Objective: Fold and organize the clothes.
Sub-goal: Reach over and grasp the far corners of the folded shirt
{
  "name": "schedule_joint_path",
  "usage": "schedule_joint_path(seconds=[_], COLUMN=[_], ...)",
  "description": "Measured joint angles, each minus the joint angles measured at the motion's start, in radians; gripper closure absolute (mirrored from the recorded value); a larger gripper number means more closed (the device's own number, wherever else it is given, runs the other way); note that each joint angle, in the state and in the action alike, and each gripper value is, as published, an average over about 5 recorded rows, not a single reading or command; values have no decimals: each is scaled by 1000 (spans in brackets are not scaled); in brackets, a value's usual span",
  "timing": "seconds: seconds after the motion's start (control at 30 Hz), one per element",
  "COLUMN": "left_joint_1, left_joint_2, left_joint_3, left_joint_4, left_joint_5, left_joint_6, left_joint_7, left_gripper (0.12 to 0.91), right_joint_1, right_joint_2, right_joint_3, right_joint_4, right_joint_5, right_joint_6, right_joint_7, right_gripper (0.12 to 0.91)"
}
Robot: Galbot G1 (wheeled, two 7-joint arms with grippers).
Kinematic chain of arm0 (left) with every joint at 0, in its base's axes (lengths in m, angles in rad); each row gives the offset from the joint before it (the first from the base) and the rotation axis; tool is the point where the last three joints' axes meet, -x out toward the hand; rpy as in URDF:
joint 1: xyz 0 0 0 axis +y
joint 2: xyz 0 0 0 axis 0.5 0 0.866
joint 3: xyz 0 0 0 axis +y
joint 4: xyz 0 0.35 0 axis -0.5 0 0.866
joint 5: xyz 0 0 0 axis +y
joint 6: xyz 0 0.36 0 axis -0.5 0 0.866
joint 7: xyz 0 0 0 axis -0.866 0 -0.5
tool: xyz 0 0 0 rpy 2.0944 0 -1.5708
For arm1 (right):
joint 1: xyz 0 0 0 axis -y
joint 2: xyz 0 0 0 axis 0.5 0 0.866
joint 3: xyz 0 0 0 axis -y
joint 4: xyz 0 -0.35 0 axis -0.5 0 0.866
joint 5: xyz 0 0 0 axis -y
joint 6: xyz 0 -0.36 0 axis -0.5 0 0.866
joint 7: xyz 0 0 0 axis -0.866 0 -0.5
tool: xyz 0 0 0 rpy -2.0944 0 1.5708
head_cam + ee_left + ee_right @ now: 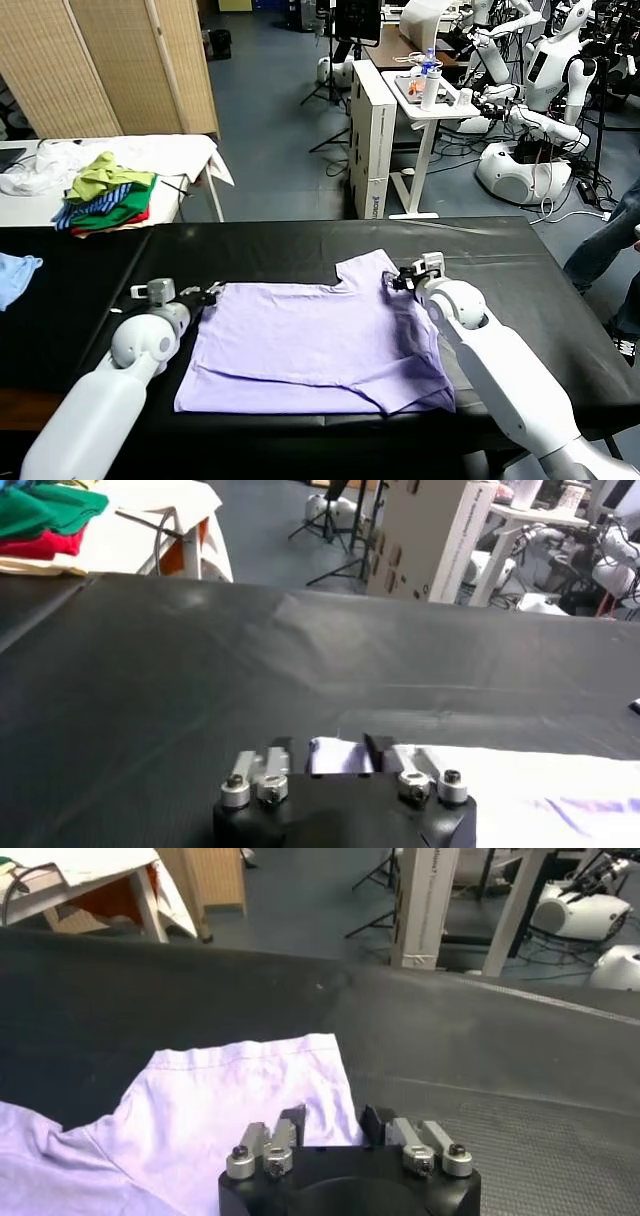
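Lavender T-shirt (315, 345) is lying flat on black worktop (280, 250). Near hem corner is between closing left gripper (212, 292) fingers (276, 752); sleeve edge is between closing right gripper (398, 279) fingers (292, 1124).

Robotics lab: white humanoid robots (548, 70), camera tripods (328, 60) behind.

Even, fairly bright overhead room light. The black surface (300, 245) shows a soft pale sheen in both wrist views, with no hard glare. The shirt (320, 345) casts only faint shadows along its folds. The head view is sharp; the wrist views are softer, with blurred backgrounds.
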State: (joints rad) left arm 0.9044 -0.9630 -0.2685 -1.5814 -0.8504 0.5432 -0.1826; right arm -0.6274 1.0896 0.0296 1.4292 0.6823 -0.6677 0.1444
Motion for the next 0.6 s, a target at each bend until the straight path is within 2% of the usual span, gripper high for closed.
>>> schedule_joint_path(seconds=[0.17, 0.37, 0.6], left_joint_1=[1, 12, 63], left_joint_2=[0, 7, 40], left_joint_3=[1, -11, -53], left_joint_4=[-4, -35, -116], left_joint_5=[6, 9, -2], left_joint_6=[-5, -11, -14], left_joint_7=[3, -1, -5], left_gripper=[825, 843, 850], right_joint_1=[-14, -38, -94], right_joint_2=[-2, -22, -59], right_joint_3=[14, 42, 88], right_joint_4=[13, 56, 141], right_joint_5=[3, 28, 62], right_joint_6=[36, 74, 79], right_joint_7=[-1, -6, -5], right_gripper=[880, 885, 885])
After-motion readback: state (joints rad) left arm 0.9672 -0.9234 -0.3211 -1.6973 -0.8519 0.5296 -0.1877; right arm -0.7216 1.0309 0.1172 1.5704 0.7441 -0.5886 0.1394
